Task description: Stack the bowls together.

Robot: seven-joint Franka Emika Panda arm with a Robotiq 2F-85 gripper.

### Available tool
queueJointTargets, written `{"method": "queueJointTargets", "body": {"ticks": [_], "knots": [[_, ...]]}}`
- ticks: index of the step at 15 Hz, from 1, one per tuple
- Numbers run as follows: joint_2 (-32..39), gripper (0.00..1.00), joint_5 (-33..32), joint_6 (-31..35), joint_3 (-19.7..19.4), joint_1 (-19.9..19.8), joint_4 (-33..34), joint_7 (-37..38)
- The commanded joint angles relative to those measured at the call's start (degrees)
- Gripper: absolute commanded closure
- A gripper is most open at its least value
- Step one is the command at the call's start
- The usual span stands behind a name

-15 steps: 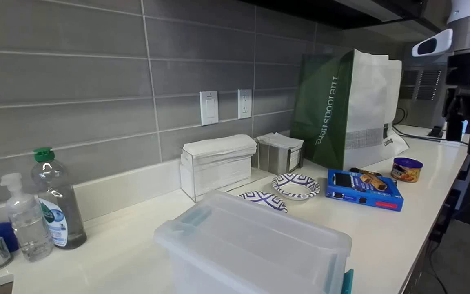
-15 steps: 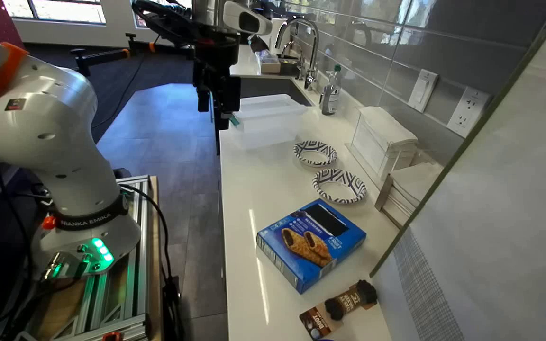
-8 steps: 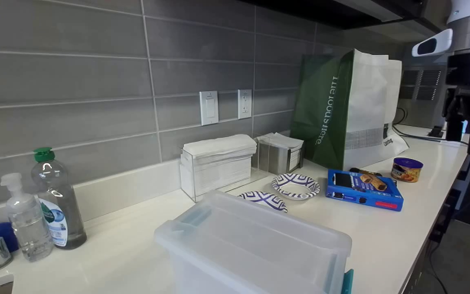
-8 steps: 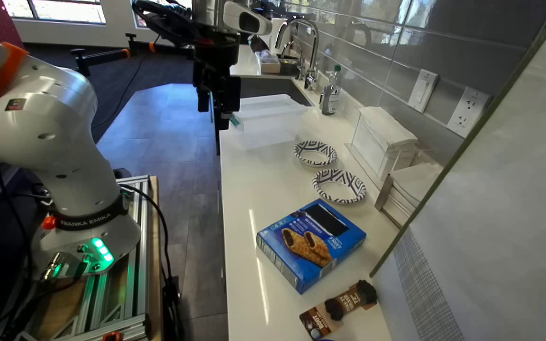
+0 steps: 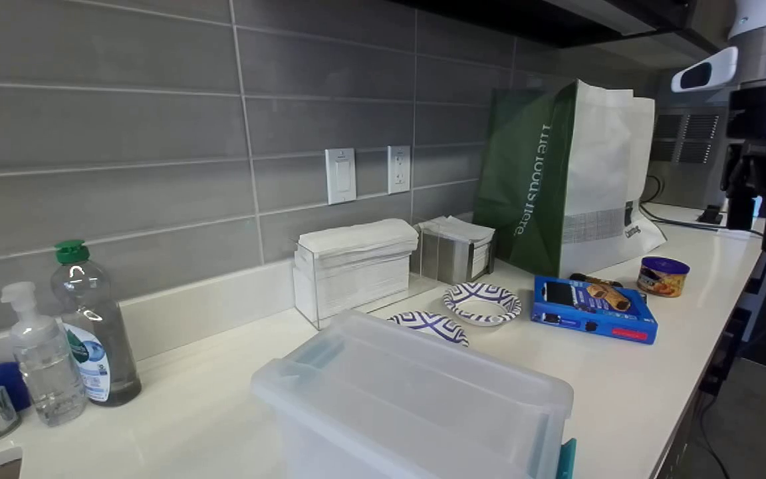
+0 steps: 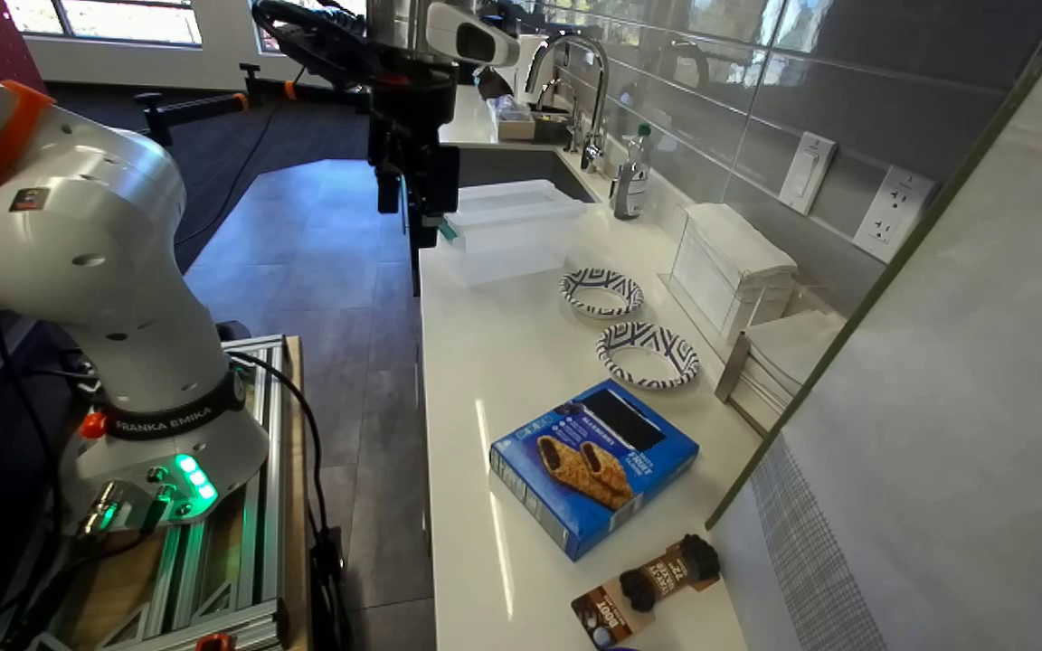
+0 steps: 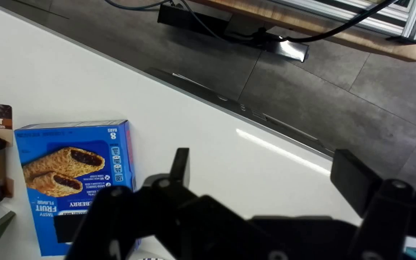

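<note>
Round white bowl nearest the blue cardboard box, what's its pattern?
Bowl: blue angular lines, clearest in an exterior view.

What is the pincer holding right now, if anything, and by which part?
Nothing. In the wrist view the pincer stands open with nothing between its fingers; one patterned bowl and the other bowl sit unstacked on the countertop.

The bowls look like paper to me, the storage box is cloudy plastic, and the desk is super smooth and glossy. Shopping bag seems to be matt paper, faucet is shiny metal, wall tiles look glossy, hand looks matt.
</note>
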Motion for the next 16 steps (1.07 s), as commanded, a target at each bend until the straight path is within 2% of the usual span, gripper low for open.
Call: {"method": "queueJointTargets", "body": {"ticks": [1, 4, 6, 7, 11, 16], "knots": [[4.59, 0.0, 2.62, 6.69, 0.43, 0.38, 0.26, 5.11], [13.5, 0.0, 5.92, 19.32, 1.42, 0.74, 1.76, 10.34], [19.78, 0.0, 8.1, 25.4, 1.69, 1.15, 3.88, 11.82], [22.89, 0.0, 8.69, 26.07, 1.66, 1.41, 5.47, 11.19], [36.17, 0.0, 8.22, 23.2, 1.07, 0.73, 16.38, 8.21], [48.33, 0.0, 6.12, 15.1, 0.11, -1.82, 31.58, 2.73]]}}
